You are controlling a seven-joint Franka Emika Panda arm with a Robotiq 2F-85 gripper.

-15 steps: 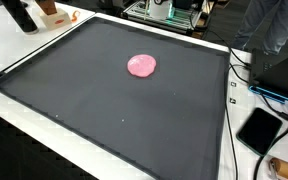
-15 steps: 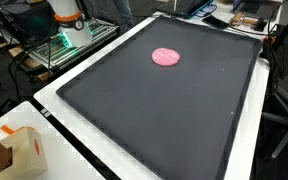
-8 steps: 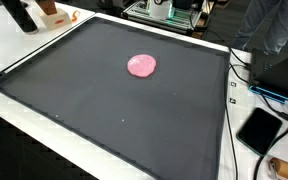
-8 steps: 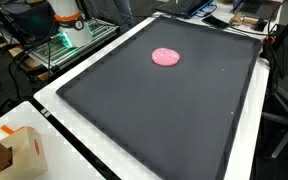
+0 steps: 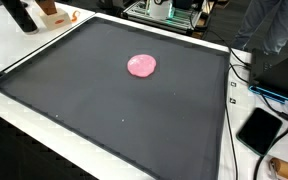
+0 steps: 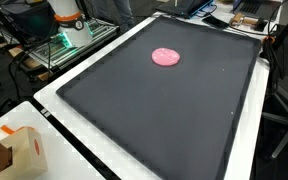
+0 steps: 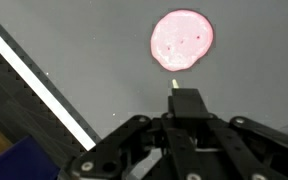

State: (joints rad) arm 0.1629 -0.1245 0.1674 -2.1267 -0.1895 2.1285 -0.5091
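Wrist view: the claw (image 7: 184, 97) hangs over the black mat (image 5: 84, 105), fingers drawn together at the centre and, as far as I can tell, gripping a thin, pale, pointed thing. Dead ahead of the fingertips lies the pink blob (image 7: 182, 40), flat on the mat, clear of the claw and not touching it. It's in line with the claw, no offset to either side worth calling. The blob is roundish, a touch wider than tall, so it has no real long axis. In both exterior views the blob (image 5: 142, 66) (image 6: 165, 57) lies alone on the mat, well away from every edge, and the claw itself is out of shot. The desk's white rim (image 7: 34, 75) runs off to one side of the claw.
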